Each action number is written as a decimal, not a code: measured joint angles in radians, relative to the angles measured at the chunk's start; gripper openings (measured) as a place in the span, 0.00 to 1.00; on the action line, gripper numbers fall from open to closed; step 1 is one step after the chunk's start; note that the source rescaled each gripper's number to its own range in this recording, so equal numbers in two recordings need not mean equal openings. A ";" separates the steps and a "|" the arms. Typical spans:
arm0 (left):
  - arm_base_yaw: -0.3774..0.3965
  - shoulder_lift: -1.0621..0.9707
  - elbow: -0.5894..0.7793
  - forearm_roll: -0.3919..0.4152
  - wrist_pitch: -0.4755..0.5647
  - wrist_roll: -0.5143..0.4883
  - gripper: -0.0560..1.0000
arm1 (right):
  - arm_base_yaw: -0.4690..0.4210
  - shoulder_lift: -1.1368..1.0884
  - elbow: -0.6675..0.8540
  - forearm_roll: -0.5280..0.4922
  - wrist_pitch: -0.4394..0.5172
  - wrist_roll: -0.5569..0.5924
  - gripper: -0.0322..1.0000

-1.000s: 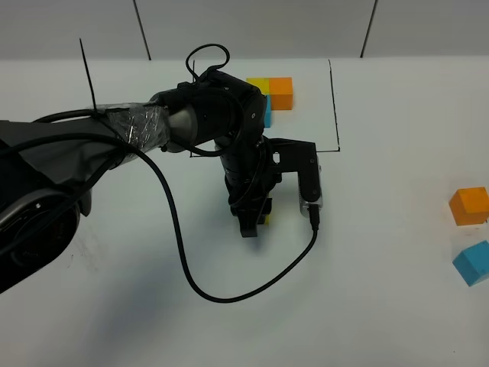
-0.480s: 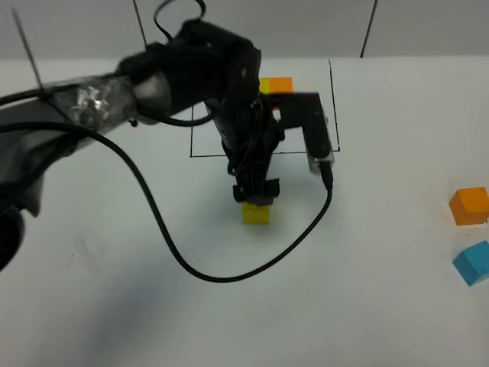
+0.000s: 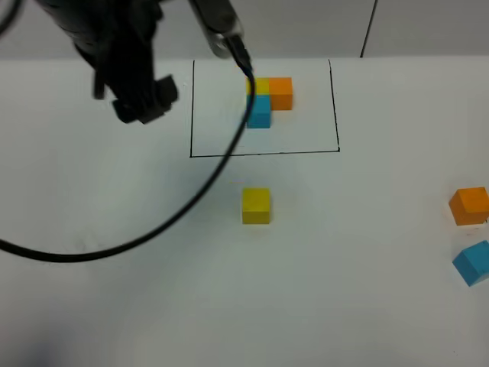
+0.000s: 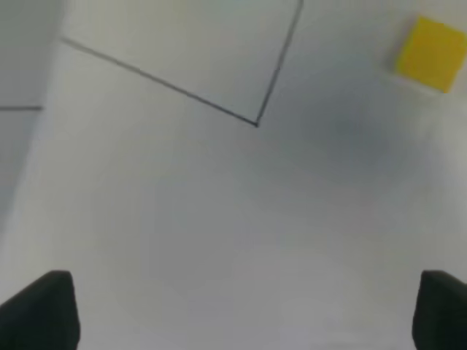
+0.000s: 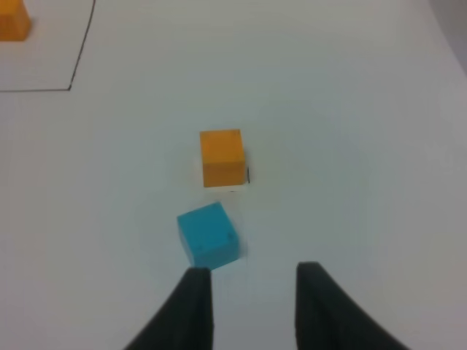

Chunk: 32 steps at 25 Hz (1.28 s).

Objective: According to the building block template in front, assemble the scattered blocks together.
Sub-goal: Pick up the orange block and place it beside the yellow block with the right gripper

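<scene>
The building block template [image 3: 269, 98], a yellow, orange and sky-blue trio, sits inside the black drawn rectangle [image 3: 263, 154]. The loose yellow cube [image 3: 256, 206] lies just in front of the rectangle; it also shows in the left wrist view [image 4: 432, 55]. The loose orange cube [image 3: 468, 205] and sky-blue cube [image 3: 472, 261] lie at the far right, and also show in the right wrist view as orange [image 5: 221, 157] and sky-blue [image 5: 209, 235]. My left gripper [image 3: 141, 103] is raised at the back left, open and empty [image 4: 241, 306]. My right gripper [image 5: 252, 292] is open, well back from and above the sky-blue cube.
The table is white. The rectangle's corner [image 4: 257, 124] shows below my left gripper. A black cable [image 3: 191, 218] from the left arm hangs across the table, over the rectangle's left side. One corner of the rectangle [image 5: 71, 89] and the template's orange cube [image 5: 13, 22] show in the right wrist view.
My left gripper has let go of the yellow cube and lifted away to the back left. The yellow cube stays on the table in front of the rectangle.
</scene>
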 joint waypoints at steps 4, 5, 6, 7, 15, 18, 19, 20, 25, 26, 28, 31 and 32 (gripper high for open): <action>0.077 -0.208 0.124 -0.007 0.001 -0.012 0.89 | 0.000 0.000 0.000 0.000 0.000 0.000 0.03; 0.092 -0.269 0.161 -0.007 0.001 -0.012 0.89 | 0.000 0.000 0.000 0.000 0.000 0.000 0.03; 0.105 -0.332 0.208 -0.007 0.002 -0.013 0.88 | 0.000 0.000 0.000 0.000 0.000 0.000 0.03; 0.115 -0.386 0.256 -0.007 0.002 -0.013 0.88 | 0.000 0.000 0.000 0.000 0.000 0.000 0.03; 0.145 -0.916 0.546 0.034 0.003 -0.082 0.85 | 0.000 0.000 0.000 0.000 0.000 0.000 0.03; 0.147 -1.097 0.589 0.050 0.003 -0.127 0.84 | 0.000 0.000 0.000 0.000 0.000 0.000 0.03; 0.152 -1.151 0.599 0.049 0.003 -0.136 0.84 | 0.000 0.000 0.000 0.000 0.000 0.000 0.03; 0.157 -1.201 0.610 0.043 0.003 -0.142 0.83 | 0.000 0.000 0.000 0.000 0.000 0.000 0.03; 0.225 -1.390 0.661 -0.019 0.003 -0.143 0.81 | 0.000 0.000 0.000 0.000 0.000 0.000 0.03; 0.251 -1.421 0.672 -0.035 0.003 -0.139 0.81 | 0.000 0.000 0.000 0.000 0.000 0.000 0.03; 0.309 -1.469 0.692 -0.074 0.003 -0.131 0.80 | 0.000 0.000 0.000 0.000 0.000 0.000 0.03; 0.396 -1.529 0.736 -0.163 0.003 -0.165 0.79 | 0.000 0.000 0.000 0.000 0.000 0.000 0.03; 0.421 -1.543 0.758 -0.187 0.003 -0.195 0.79 | 0.000 0.000 0.000 0.000 0.000 0.000 0.03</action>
